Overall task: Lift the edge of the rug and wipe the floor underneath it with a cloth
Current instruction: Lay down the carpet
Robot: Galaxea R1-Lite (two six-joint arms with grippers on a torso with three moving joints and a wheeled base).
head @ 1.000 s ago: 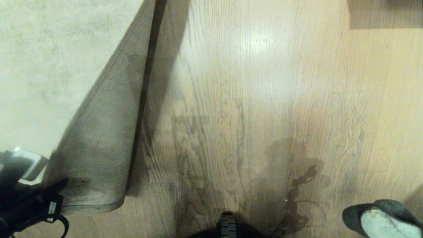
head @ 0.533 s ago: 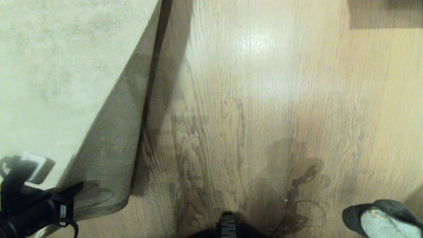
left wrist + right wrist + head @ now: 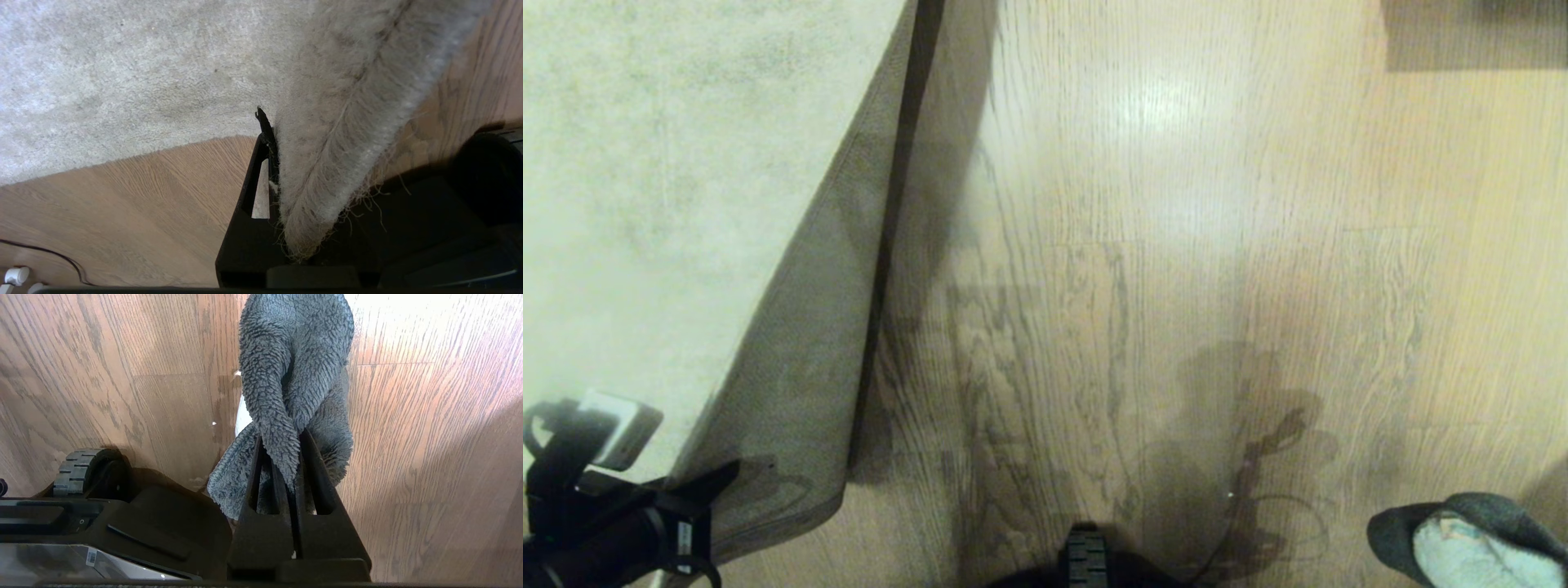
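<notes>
Rug edge (image 3: pixel 792 384) is pinched in the closed left gripper (image 3: pixel 273 179), folded back off the floor (image 3: pixel 1176 245). Right gripper (image 3: pixel 292 473) is clamped on the cloth (image 3: pixel 294 375), off right. Thin corner bite could slip, dropping the rug.

It looks like a room in a home: light brown wood-grain plank floor (image 3: pixel 1176 204) with a soft sheen, and beside the left pincer (image 3: pixel 273 163) a large pale short-pile rug (image 3: pixel 670 180) over it.

Mottled grey-beige rug edge (image 3: pixel 792 384), dk-grey cloth (image 3: pixel 294 375)
</notes>
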